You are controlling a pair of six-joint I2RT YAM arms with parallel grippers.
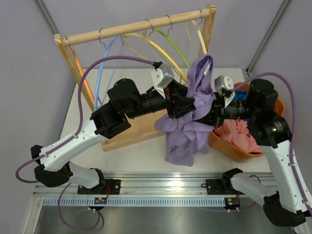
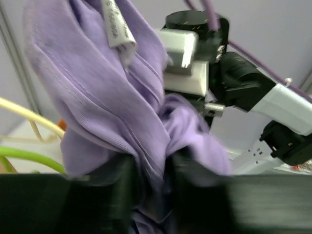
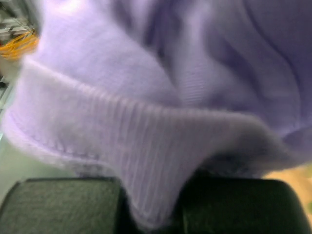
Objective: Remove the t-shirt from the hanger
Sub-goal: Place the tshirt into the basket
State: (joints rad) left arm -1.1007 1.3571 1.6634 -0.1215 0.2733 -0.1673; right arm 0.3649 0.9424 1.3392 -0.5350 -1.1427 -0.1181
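Shirt [image 1: 187,122], lilac, bunched up high between the two arms. Pinched on one side: left claw [image 1: 178,106] opening around a twisted fold, right claw [image 1: 210,111] closed on the ribbed collar. Peaks up toward the green hanger [image 1: 176,48] and yellow hanger [image 1: 156,48] on the wooden rack [image 1: 141,24]; hard to tell whether hooked on either. Hangs in the air above the table [image 1: 122,156] just beside the orange basket [image 1: 226,146]. White label [image 2: 117,27] up top in the left wrist view, pink cloth [image 1: 239,136] in the basket. Blue hanger [image 1: 105,63] well off to the left on the same rack.
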